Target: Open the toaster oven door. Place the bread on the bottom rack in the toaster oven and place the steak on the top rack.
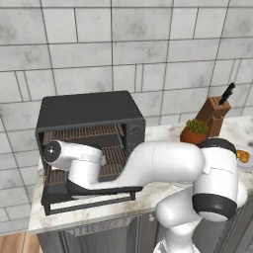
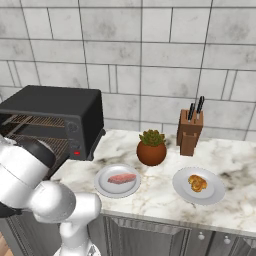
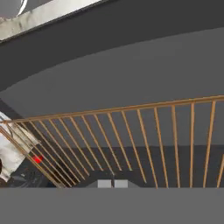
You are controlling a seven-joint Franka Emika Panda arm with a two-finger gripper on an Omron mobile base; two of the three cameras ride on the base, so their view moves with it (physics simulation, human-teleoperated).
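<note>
The black toaster oven (image 1: 89, 111) stands at the counter's left end. Its door (image 1: 106, 193) lies folded down flat in front. The top rack (image 1: 81, 132) and the bottom rack (image 1: 114, 159) show inside. My arm reaches across the oven's open front, with the hand low at its left side. In the hand view my gripper (image 3: 113, 183) is shut on nothing, close above a copper wire rack (image 3: 131, 131); I cannot tell which rack it is. The bread (image 2: 197, 183) lies on a white plate to the right. The steak (image 2: 121, 178) lies on another plate nearer the oven.
A potted plant (image 2: 151, 147) and a wooden knife block (image 2: 190, 131) stand behind the two plates (image 2: 116, 190) (image 2: 212, 194). The tiled wall closes the back. The counter's front edge (image 2: 165, 220) runs just past the plates.
</note>
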